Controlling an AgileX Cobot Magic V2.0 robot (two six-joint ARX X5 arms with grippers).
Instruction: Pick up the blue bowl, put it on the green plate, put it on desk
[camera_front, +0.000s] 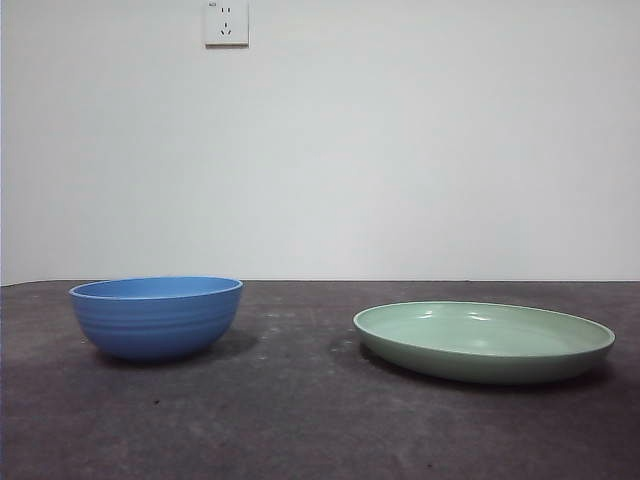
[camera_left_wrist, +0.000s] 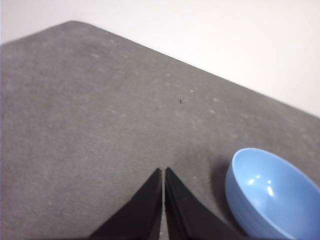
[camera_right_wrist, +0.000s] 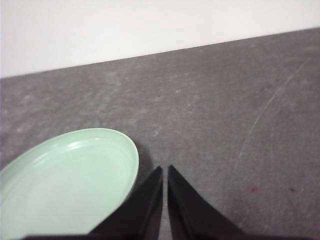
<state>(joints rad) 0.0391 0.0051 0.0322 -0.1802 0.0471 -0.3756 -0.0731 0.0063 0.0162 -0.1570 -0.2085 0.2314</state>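
Observation:
The blue bowl (camera_front: 157, 316) stands upright on the desk (camera_front: 300, 400) at the left in the front view. The green plate (camera_front: 484, 341) lies on the desk at the right, apart from the bowl. Neither arm shows in the front view. My left gripper (camera_left_wrist: 163, 172) is shut and empty above the desk, with the blue bowl (camera_left_wrist: 272, 195) beside it. My right gripper (camera_right_wrist: 165, 170) is shut and empty above the desk, with the green plate (camera_right_wrist: 65, 182) beside it.
A white wall stands behind the desk, with a socket (camera_front: 226, 22) high on it. The desk's far edge (camera_left_wrist: 200, 70) meets the wall in both wrist views. A small red speck (camera_right_wrist: 253, 189) marks the desk near the right gripper.

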